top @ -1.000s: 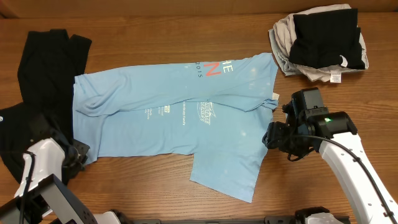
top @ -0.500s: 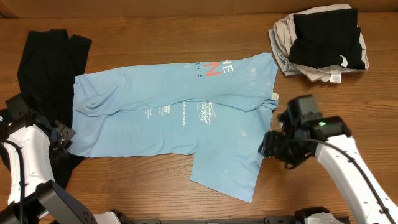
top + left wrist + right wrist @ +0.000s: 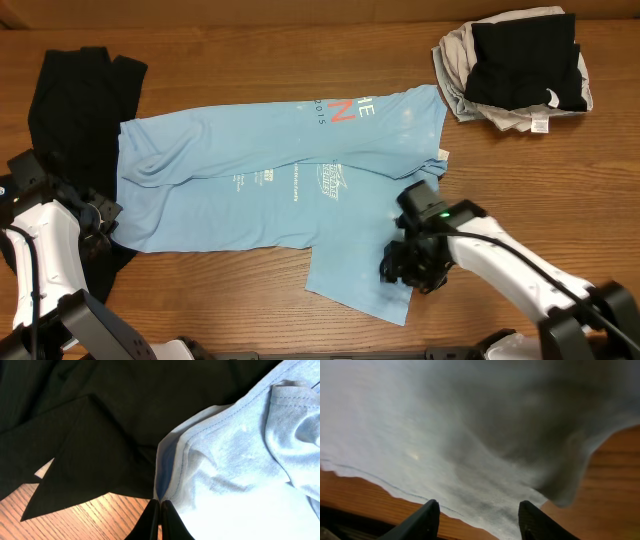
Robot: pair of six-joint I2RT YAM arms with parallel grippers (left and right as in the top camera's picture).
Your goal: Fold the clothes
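The light blue T-shirt (image 3: 280,190) lies spread across the middle of the table, printed lettering near its far edge. The black garment (image 3: 70,100) lies at the left, partly under the shirt's left edge. My left gripper (image 3: 103,222) is at the shirt's lower left corner. In the left wrist view its fingers (image 3: 160,512) are shut, tips touching the blue hem (image 3: 175,475) beside the black cloth (image 3: 100,410). My right gripper (image 3: 398,270) is over the shirt's lower right flap. In the right wrist view it (image 3: 480,520) is open just above the cloth (image 3: 470,435) near its hem.
A pile of grey and black clothes (image 3: 515,75) lies at the far right corner. Bare wooden table (image 3: 230,300) shows in front of the shirt and to the right of it (image 3: 520,180).
My right arm has moved left and toward the front, from beside the shirt's right edge onto its lower right flap. My left arm rose with the shirt's left corner, then stayed still.
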